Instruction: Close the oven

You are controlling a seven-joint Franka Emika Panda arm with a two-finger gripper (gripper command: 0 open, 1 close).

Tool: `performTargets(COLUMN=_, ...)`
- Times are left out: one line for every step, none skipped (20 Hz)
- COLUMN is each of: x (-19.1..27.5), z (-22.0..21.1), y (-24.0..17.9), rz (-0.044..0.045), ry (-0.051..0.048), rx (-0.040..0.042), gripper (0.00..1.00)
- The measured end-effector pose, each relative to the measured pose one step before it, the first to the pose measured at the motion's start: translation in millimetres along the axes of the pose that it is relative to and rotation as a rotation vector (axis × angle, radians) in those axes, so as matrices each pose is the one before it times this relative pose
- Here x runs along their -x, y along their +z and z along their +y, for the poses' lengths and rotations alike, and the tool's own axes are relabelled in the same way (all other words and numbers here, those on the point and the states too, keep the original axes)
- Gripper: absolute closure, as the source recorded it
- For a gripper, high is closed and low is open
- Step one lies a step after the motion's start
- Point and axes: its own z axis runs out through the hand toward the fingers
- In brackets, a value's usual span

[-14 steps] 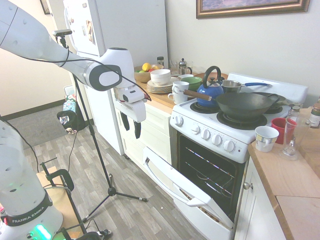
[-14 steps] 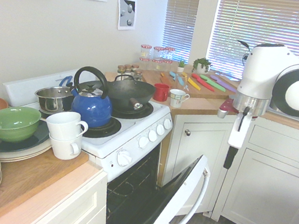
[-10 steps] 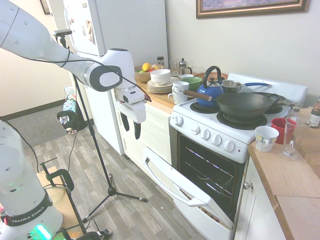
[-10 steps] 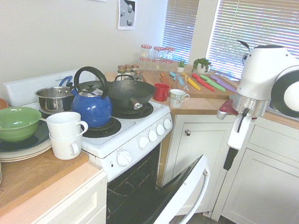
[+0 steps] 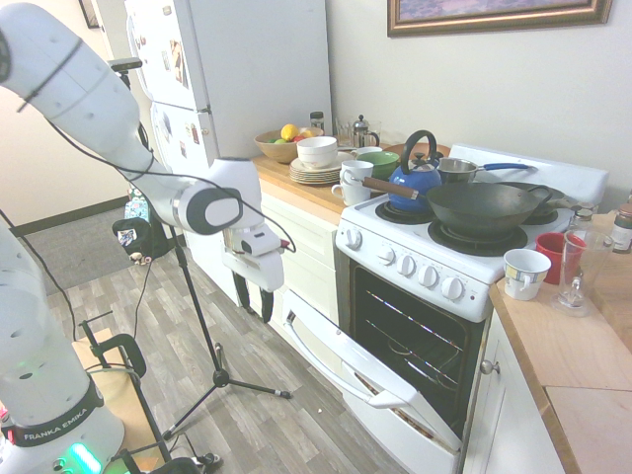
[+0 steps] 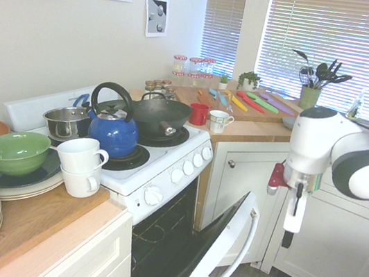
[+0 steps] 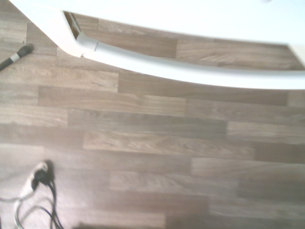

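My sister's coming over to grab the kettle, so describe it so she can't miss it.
Find the white freestanding stove with its oven door hanging partly open. On its burners sits a rounded, glossy blue kettle with a tall black arched handle, next to a wide dark wok. It's the only blue-bodied vessel up there.

Blue kettle glossy; floor wood-look.
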Motion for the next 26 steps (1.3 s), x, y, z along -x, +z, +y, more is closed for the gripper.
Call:
performTargets(x=0.58, z=-3.61, y=15.62, rz=-0.00109, ry=0.00835, rx=-0.01175, gripper=0.0)
performTargets(x=0.66, z=-3.59, y=13.84, rz=0.00059, ry=0.00981, rx=-0.00784, gripper=0.0)
performTargets(x=-0.57, z=-3.95, y=11.73, rz=0.00239, ry=0.00894, rx=-0.00865, gripper=0.0)
performTargets(x=-3.12, z=-4.17, y=9.73, rz=0.00403, ry=0.01391, rx=-0.00566, gripper=0.0)
performTargets(x=-4.77, z=-5.29, y=7.76, rz=0.00419, ry=0.01176, rx=-0.00608, gripper=0.0)
performTargets(x=-5.5, z=-6.27, y=6.27, rz=0.00663, ry=0.01244, rx=-0.00738, gripper=0.0)
performTargets(x=-6.18, z=-7.01, y=5.66, rz=0.01017, ry=0.00747, rx=-0.0098, gripper=0.0)
performTargets(x=-6.31, z=-6.38, y=5.81, rz=0.00971, ry=0.00568, rx=-0.00472, gripper=0.0)
performTargets(x=-5.97, z=-5.91, y=6.02, rz=0.00873, ry=0.00556, rx=-0.0033, gripper=0.0)
performTargets(x=-5.7, z=-4.95, y=6.79, rz=0.0058, ry=0.00959, rx=0.00035, gripper=0.0)
performTargets(x=-5.85, z=-3.96, y=7.37, rz=0.00456, ry=0.01244, rx=0.00123, gripper=0.0)
performTargets(x=-5.33, z=-3.13, y=7.69, rz=0.00389, ry=0.01141, rx=0.00047, gripper=0.0)
performTargets(x=-5.14, z=-2.58, y=7.81, rz=0.00262, ry=0.01089, rx=-0.00044, gripper=0.0)
performTargets(x=-5.29, z=-2.16, y=7.27, rz=0.00235, ry=0.01007, rx=-0.00162, gripper=0.0)
performTargets(x=-5.61, z=-2.08, y=6.62, rz=0.0015, ry=0.00618, rx=0.001, gripper=0.0)
performTargets(x=-5.4, z=-2.83, y=5.13, rz=0.00263, ry=0.00512, rx=-0.00114, gripper=0.0)
performTargets(x=-5.61, z=-4.27, y=3.33, rz=0.00713, ry=0.00578, rx=-0.01011, gripper=0.0)
performTargets(x=-4.74, z=-4.74, y=2.85, rz=0.00695, ry=0.00532, rx=-0.01117, gripper=0.0)
performTargets(x=-2.77, z=-3.12, y=3.73, rz=0.00143, ry=-0.00019, rx=-0.00272, gripper=0.0)
performTargets(x=-2.76, z=-3.44, y=3.65, rz=0.00387, ry=0.00005, rx=-0.00569, gripper=0.0)
performTargets(x=-2.77, z=-4.32, y=3.32, rz=0.00602, ry=-0.00301, rx=-0.007, gripper=0.0)
performTargets(x=-3.11, z=-4.97, y=2.68, rz=0.00669, ry=-0.00296, rx=-0.00686, gripper=0.0)
performTargets(x=-3.2, z=-5.88, y=2.05, rz=0.00679, ry=-0.0026, rx=-0.00732, gripper=0.0)
performTargets(x=-2.62, z=-7.5, y=0.96, rz=0.00739, ry=-0.00285, rx=-0.0095, gripper=0.0)
performTargets(x=-1.65, z=-8.51, y=0.33, rz=0.00733, ry=-0.00353, rx=-0.01027, gripper=0.0)
performTargets(x=-1.18, z=-8.97, y=0.31, rz=0.00795, ry=-0.00364, rx=-0.01059, gripper=0.0)
